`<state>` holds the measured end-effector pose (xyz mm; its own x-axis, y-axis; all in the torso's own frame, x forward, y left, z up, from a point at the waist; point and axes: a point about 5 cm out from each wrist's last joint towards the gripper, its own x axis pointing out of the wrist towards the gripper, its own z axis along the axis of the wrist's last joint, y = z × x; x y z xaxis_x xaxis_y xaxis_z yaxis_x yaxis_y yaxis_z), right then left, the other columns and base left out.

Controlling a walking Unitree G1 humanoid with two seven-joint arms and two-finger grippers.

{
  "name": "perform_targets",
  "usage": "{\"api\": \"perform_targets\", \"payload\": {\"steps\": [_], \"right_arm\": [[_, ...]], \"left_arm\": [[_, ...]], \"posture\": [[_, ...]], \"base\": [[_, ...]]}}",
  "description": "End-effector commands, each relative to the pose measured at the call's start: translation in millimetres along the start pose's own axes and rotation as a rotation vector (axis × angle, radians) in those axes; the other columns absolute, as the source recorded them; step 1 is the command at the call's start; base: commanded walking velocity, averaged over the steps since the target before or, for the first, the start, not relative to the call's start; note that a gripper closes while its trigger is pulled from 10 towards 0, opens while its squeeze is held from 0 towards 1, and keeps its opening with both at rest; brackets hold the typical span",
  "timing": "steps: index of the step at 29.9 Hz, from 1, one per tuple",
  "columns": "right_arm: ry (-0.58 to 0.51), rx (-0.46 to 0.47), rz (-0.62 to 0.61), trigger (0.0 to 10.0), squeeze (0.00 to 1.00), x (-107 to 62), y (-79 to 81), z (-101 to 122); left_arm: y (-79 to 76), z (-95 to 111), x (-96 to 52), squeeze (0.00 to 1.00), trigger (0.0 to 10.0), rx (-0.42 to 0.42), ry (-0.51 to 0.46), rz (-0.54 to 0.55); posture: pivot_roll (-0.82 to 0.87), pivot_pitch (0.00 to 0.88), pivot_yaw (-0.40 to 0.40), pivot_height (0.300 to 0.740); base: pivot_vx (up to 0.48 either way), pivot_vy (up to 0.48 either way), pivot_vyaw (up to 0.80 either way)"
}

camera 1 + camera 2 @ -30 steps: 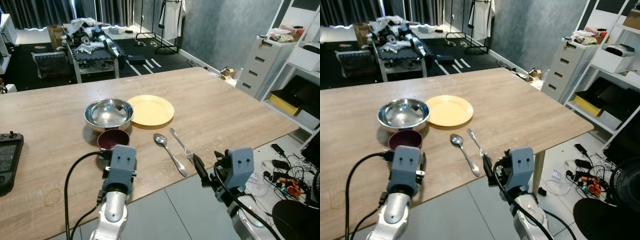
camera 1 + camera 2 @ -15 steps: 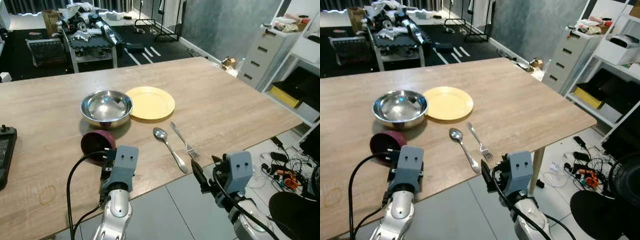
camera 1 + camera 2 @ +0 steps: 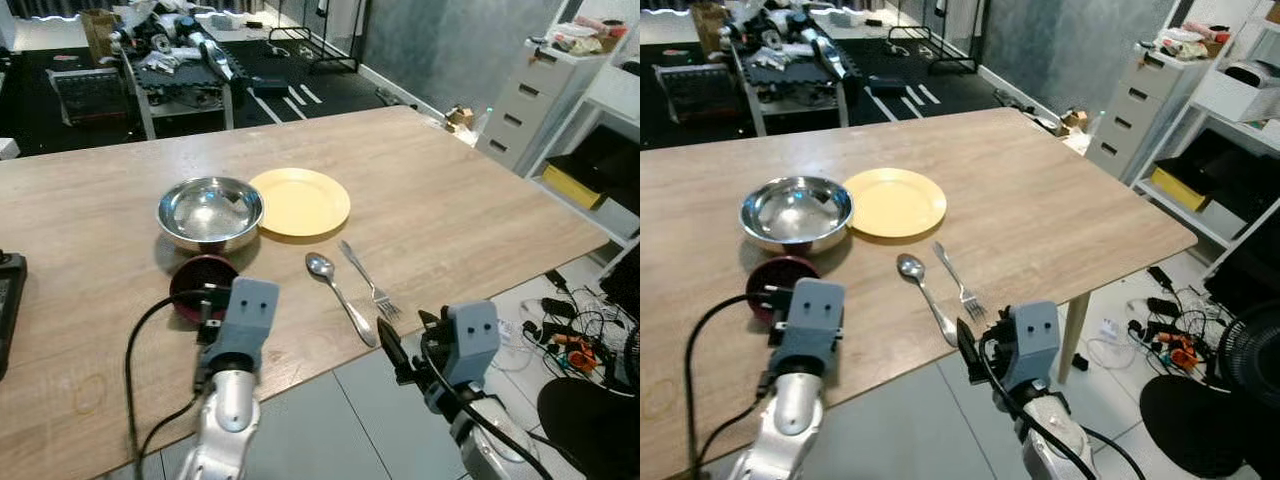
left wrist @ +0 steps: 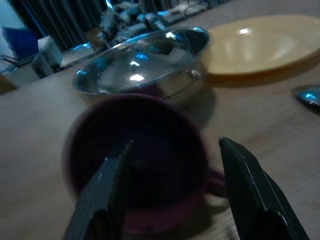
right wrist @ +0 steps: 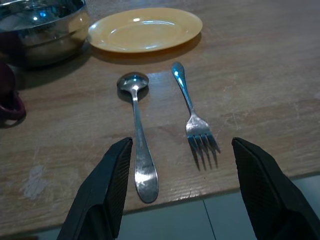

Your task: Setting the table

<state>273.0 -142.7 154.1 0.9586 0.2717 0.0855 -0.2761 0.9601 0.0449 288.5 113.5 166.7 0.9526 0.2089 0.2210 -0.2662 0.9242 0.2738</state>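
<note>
- Table (image 3: 450,200) of pale wood grain runs across the middle of the head views, its near edge cutting diagonally through the lower half of the frame.
- Steel bowl (image 3: 210,212) sits left of centre, with the yellow plate (image 3: 300,201) touching or just beside it toward the right.
- Maroon mug (image 3: 200,285) lies below the bowl in the frame, close to it; in the left wrist view it looks tipped on its side, mouth toward the camera, though that picture is blurred.
- Spoon (image 3: 340,297) and fork (image 3: 368,281) lie side by side below the plate, near the table edge, slightly apart, the spoon's bowl and the fork's handle end pointing toward the plate.
- Left gripper (image 4: 170,195) hovers right at the mug, fingers spread wide, one across its mouth and the other beside its handle, not pressing on it.
- Right gripper (image 5: 185,192) hangs at the table's near edge, lower centre-right of the head view, fingers parted wide, with spoon and fork framed between them, touching neither.
- Black controller (image 3: 6,300) rests at the far left edge.
</note>
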Motion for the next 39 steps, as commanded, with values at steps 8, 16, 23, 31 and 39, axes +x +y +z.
{"api": "perform_targets", "payload": {"steps": [8, 16, 23, 31, 39], "right_arm": [[0.015, 0.008, 0.003, 10.0, 0.00, 3.5, -0.4, -4], [0.014, 0.009, -0.002, 10.0, 0.00, 1.9, -0.4, -4], [0.019, 0.013, -0.010, 10.0, 0.00, -0.4, -0.1, -7], [0.018, 0.015, 0.002, 10.0, 0.00, 3.4, 0.4, -7], [0.016, 0.012, 0.014, 10.0, 0.00, 6.2, 0.5, -6]], "left_arm": [[26.4, -21, 20.1, 0.00, 10.0, -0.021, 0.096, 0.005], [45.9, -7, 22.4, 0.00, 10.0, 0.095, -0.003, 0.046], [49.1, -9, 7.1, 0.00, 10.0, 0.103, 0.018, -0.106], [78.2, -22, 3.5, 0.00, 10.0, 0.052, 0.090, -0.099], [87.6, -32, 6.0, 0.00, 10.0, 0.004, 0.136, -0.214]], "posture": [[0.05, 0.137, -0.020, 0.740], [0.05, 0.139, -0.011, 0.740], [0.06, 0.141, -0.006, 0.740], [0.08, 0.136, -0.014, 0.740], [0.08, 0.128, -0.024, 0.740]], "base": [[0.000, 0.000, 0.00], [0.000, 0.000, 0.00], [0.000, 0.000, 0.00], [0.000, 0.000, 0.00], [0.000, 0.000, 0.00]]}}
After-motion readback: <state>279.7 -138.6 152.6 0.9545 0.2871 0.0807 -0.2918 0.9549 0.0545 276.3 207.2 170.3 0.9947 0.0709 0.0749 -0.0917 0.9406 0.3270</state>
